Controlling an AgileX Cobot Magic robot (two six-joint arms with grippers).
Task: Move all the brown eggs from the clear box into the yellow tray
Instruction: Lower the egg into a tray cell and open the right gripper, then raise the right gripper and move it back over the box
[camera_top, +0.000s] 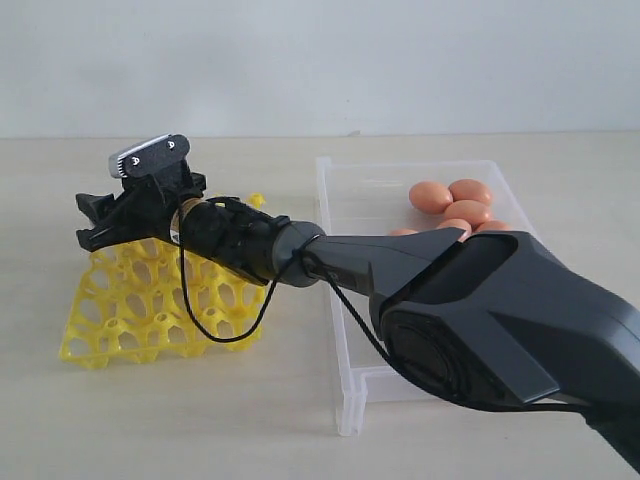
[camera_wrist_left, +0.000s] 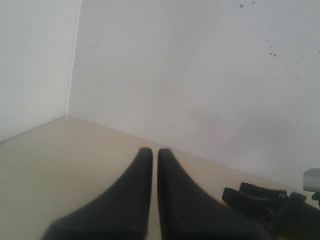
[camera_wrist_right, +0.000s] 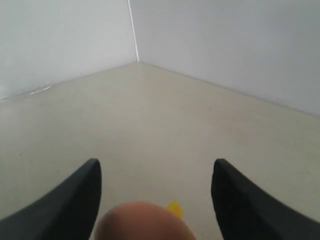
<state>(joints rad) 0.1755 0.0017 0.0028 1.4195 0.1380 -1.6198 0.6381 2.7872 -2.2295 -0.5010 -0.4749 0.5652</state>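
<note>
Yellow plastic, bright and formed into an open lattice of cups and pointed pegs, makes up the roughly square egg tray lying on the pale beige table. Just to its right, with a narrow strip of table between them, sits the large shallow rectangular box of transparent plastic.

At the far end of the clear box lie several smooth orange-brown oval eggs, bunched together and touching. The dark grey right arm crosses in front of them, so their full number cannot be told. A thin black cable loops down from this arm in front of the yellow tray.

The arm reaches across the clear box to the left, and the black right gripper hangs over the far part of the yellow tray.

In the right wrist view its two dark fingers are spread wide. One of the brown eggs shows between them at the picture's edge, with a clear gap to one finger. A small bit of yellow peeks out just beyond it. Whether this egg sits in a cup of the yellow tray cannot be told.

The left gripper shows only in its own wrist view. Its fingers are pressed together, with a hairline slit between them and nothing in it, over bare table and facing a white wall.
</note>
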